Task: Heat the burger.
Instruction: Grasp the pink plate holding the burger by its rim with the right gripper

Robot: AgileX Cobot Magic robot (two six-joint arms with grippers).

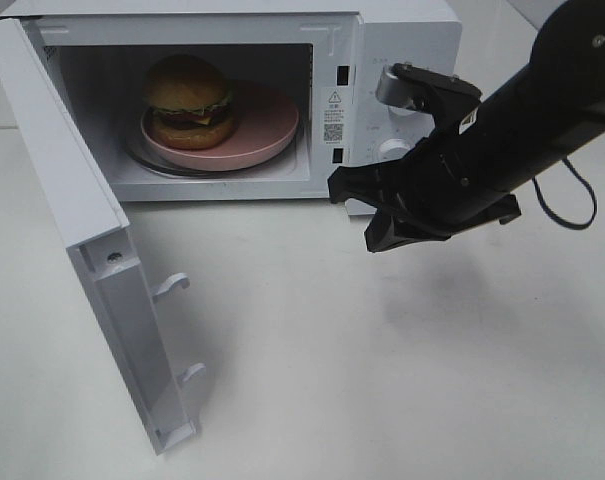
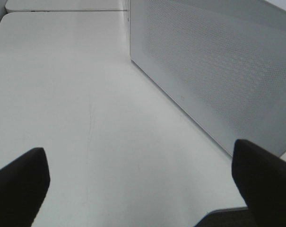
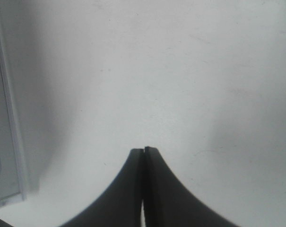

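The burger (image 1: 188, 100), with a golden-brown bun, green lettuce and a dark patty, sits on a round pink plate (image 1: 267, 125) inside the white microwave (image 1: 402, 30). The microwave door (image 1: 92, 220) stands swung wide open toward the front left. My right gripper (image 1: 374, 238) (image 3: 143, 150) hangs shut and empty above the table, in front of the microwave's control panel. The left gripper (image 2: 140, 156) is out of the exterior view. In its wrist view it is open and empty, low over the table beside a white perforated panel (image 2: 218, 71) of the microwave.
The control panel carries two knobs, the lower knob (image 1: 392, 149) just behind my right arm. Door latch hooks (image 1: 172, 286) stick out from the door's inner edge. White tabletop (image 1: 382, 380) spreads in front of the microwave.
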